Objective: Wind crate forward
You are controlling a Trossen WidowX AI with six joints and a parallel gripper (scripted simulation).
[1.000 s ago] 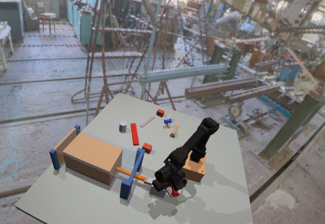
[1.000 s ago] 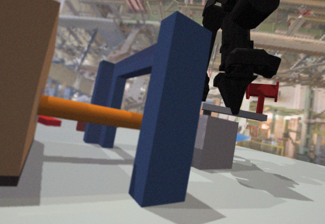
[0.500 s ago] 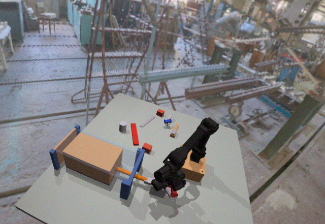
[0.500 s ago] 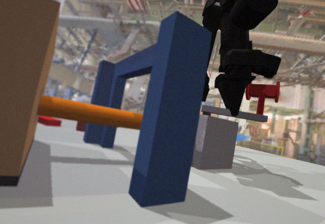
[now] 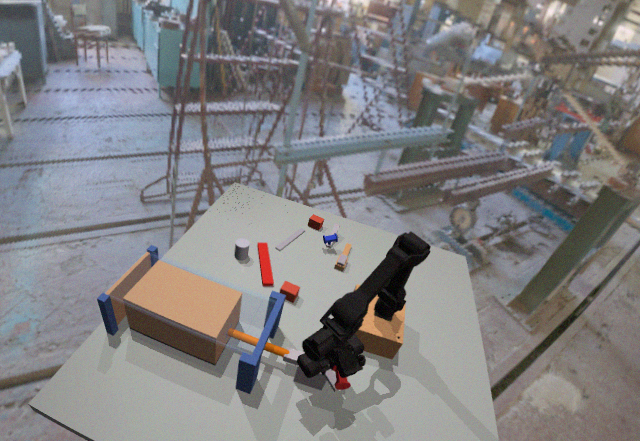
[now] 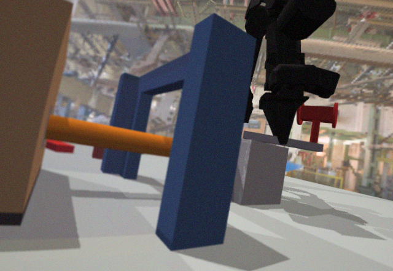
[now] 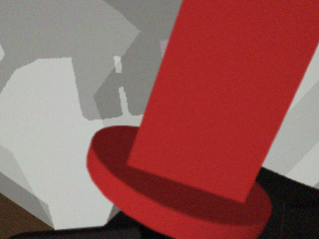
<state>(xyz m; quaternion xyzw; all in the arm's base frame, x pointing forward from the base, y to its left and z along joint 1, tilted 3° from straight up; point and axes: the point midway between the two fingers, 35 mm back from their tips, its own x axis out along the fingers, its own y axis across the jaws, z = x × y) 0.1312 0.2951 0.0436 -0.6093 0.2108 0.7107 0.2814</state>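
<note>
The brown crate (image 5: 183, 296) (image 6: 28, 86) sits flat in the clear-panelled cubby, with a gap between its front and the blue steel frame (image 5: 248, 376) (image 6: 206, 134). An orange rod (image 5: 258, 341) (image 6: 107, 134) runs from its front through the frame toward the grey winch (image 6: 264, 172). The winch handle (image 6: 304, 143) (image 7: 219, 100) lies across the winch top, its red knob (image 5: 341, 379) (image 6: 317, 113) standing up at the outer end. My gripper (image 6: 282, 139) is shut on the handle's grey arm, beside the knob. The key and round hole are hidden.
A red bar (image 5: 265, 264), a grey cylinder (image 5: 241, 249), a grey flat strip (image 5: 290, 240), red blocks (image 5: 290, 291) (image 5: 315, 221), a blue-knobbed tool (image 5: 330, 238) and a wooden-handled tool (image 5: 345, 255) lie farther back. An orange-brown block (image 5: 379, 340) stands by the arm.
</note>
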